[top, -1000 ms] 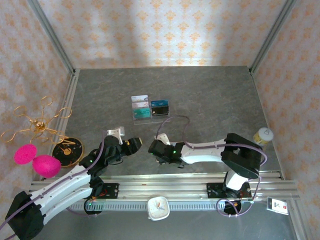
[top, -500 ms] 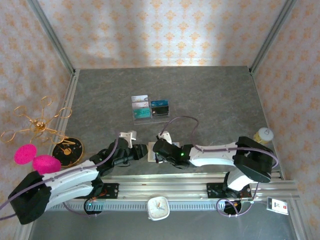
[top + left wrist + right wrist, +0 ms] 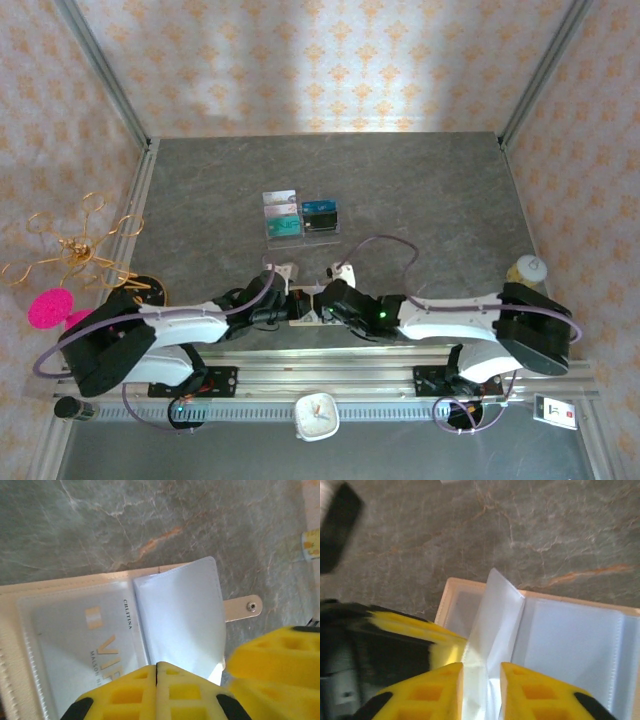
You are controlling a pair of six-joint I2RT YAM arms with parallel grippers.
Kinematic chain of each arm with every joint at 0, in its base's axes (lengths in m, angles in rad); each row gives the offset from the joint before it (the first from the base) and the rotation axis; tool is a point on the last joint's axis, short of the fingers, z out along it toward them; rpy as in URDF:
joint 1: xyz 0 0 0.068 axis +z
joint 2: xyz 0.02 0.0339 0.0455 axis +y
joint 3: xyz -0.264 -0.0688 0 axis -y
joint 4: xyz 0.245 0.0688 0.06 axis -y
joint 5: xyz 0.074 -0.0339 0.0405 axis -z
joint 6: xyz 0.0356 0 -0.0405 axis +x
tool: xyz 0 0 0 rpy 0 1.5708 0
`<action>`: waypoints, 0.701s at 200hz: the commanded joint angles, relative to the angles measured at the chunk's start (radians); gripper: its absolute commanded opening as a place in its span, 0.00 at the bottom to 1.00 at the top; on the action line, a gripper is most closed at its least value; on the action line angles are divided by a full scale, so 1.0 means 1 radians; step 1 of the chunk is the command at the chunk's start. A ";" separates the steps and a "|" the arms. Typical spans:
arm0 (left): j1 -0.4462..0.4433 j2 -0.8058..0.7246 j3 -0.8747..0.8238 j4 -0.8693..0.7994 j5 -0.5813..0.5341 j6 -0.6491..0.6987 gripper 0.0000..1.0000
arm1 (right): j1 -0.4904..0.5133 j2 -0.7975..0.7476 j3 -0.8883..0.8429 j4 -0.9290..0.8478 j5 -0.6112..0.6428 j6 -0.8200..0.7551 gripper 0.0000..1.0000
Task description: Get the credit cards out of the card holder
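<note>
A: At the near edge of the worktop (image 3: pixel 420 200), we're seeing the left pincer (image 3: pixel 157 671) pinched shut on a pale leaf of the open card holder (image 3: pixel 15 630). The right pincer (image 3: pixel 481 675) is standing narrowly parted around that leaf.

B: We're judging it partway. One credit card (image 3: pixel 85 635) is sitting in its sleeve, with other cards (image 3: pixel 321 209) lying farther off in the clear tray (image 3: pixel 300 238).

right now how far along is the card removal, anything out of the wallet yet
Done: the card holder lies open, and cards sit in the clear tray, perhaps from it. In hand: the left gripper is shut at the edge of a sleeve leaf; the right gripper straddles that leaf, jaws apart. Left: the VIP card is in its pocket.
</note>
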 commanded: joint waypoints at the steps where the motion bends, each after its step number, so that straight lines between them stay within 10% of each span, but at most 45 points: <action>1: -0.029 0.044 0.045 0.048 0.037 0.026 0.12 | 0.006 -0.101 -0.020 -0.030 0.121 0.048 0.27; 60: -0.086 0.205 0.149 0.056 0.100 0.043 0.17 | 0.005 -0.225 -0.039 -0.105 0.184 0.104 0.27; 111: -0.054 -0.171 0.026 -0.084 -0.132 0.023 0.33 | -0.014 -0.212 -0.014 -0.065 0.092 0.065 0.29; 140: 0.088 -0.284 -0.065 -0.122 -0.086 0.037 0.15 | -0.071 -0.119 0.012 0.030 -0.139 0.042 0.30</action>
